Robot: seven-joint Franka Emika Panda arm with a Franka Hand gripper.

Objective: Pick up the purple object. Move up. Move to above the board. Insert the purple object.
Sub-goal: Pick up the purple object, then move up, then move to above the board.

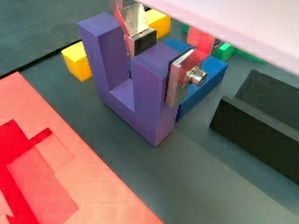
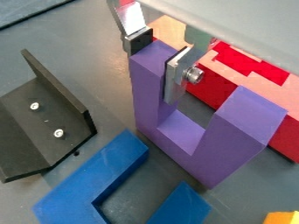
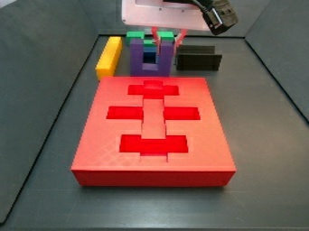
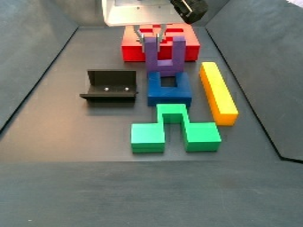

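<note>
Purple object (image 2: 187, 122) is seen upright beside the board (image 3: 151, 126), one prong clamped between the fingers (image 2: 177, 72) of the gripper (image 2: 158, 54). Grip is judged secure; a straight vertical lift is advised, so the blue block (image 2: 100, 179) alongside is not disturbed.

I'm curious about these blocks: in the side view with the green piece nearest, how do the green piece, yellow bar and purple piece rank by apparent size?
1. Green piece, nearest the camera, so flattered.
2. Yellow bar.
3. Purple object, gripped by the claw.
</note>
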